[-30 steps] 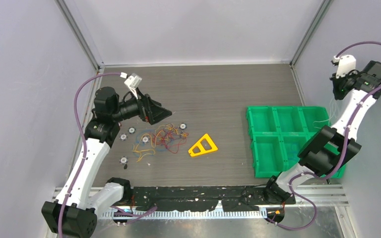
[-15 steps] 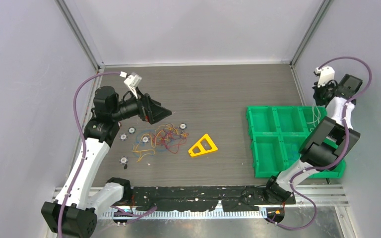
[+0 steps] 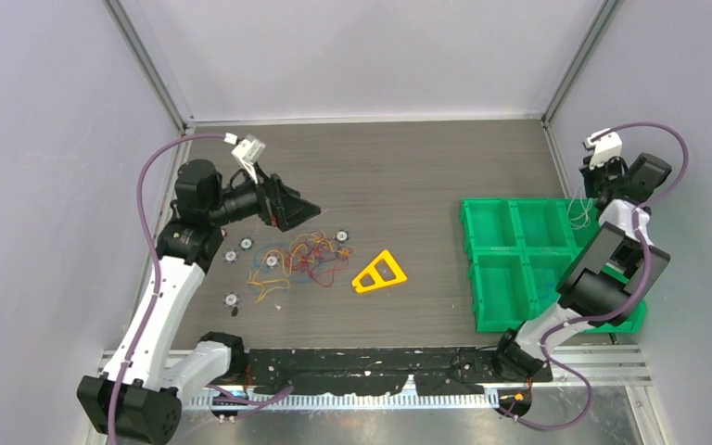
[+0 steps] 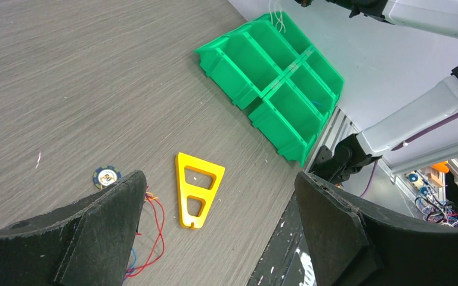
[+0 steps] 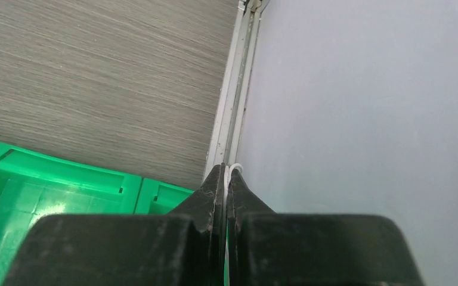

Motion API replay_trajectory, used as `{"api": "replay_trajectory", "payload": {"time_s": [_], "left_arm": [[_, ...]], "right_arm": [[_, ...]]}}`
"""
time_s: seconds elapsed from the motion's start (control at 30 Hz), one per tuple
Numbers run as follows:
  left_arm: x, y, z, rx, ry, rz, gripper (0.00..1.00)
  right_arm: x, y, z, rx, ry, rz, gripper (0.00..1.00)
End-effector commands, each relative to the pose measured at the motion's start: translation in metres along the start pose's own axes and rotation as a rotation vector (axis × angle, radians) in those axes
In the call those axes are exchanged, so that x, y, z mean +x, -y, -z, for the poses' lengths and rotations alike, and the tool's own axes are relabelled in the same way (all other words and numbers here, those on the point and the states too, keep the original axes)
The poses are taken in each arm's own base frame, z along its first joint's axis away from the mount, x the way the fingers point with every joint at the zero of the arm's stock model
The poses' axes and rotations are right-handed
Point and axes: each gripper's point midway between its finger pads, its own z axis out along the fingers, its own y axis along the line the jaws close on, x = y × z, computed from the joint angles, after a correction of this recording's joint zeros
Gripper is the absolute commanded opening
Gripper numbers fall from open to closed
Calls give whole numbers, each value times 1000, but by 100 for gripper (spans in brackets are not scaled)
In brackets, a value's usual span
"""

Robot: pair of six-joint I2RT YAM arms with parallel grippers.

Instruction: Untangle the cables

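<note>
Dark wood-grain table [image 3: 408,167], seen from overhead: the tangled cables [image 3: 301,260] lie just left of a yellow triangle [image 3: 379,272], near the left gripper [image 3: 304,211], whose wrist camera shows its fingers spread wide apart. The right gripper [image 5: 227,179], over the green bin's [image 3: 512,243] far right corner, is pinched on one white cable [image 5: 226,262], a grip its wrist view reveals.
</note>
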Motion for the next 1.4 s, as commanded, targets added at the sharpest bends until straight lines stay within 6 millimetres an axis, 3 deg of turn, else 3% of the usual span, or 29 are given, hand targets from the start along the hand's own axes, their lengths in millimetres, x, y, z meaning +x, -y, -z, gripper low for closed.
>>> {"api": "replay_trajectory", "payload": {"time_s": [0.0, 0.3, 0.73, 0.83, 1.1, 1.37], "left_arm": [[-14, 10, 4, 6, 27, -52, 97], [-15, 12, 4, 18, 25, -46, 97], [-12, 10, 5, 6, 17, -56, 97], [-13, 10, 5, 6, 17, -58, 97], [-16, 10, 4, 5, 16, -65, 99], [-14, 5, 7, -28, 7, -97, 99]], "right_arm": [[6, -1, 16, -44, -27, 36, 5], [86, -25, 46, -210, -266, 16, 5], [128, -41, 30, -296, -432, -38, 6], [121, -36, 31, -276, -427, -48, 18], [65, -14, 50, -216, -375, -78, 58], [12, -2, 76, -187, -316, -28, 82]]}}
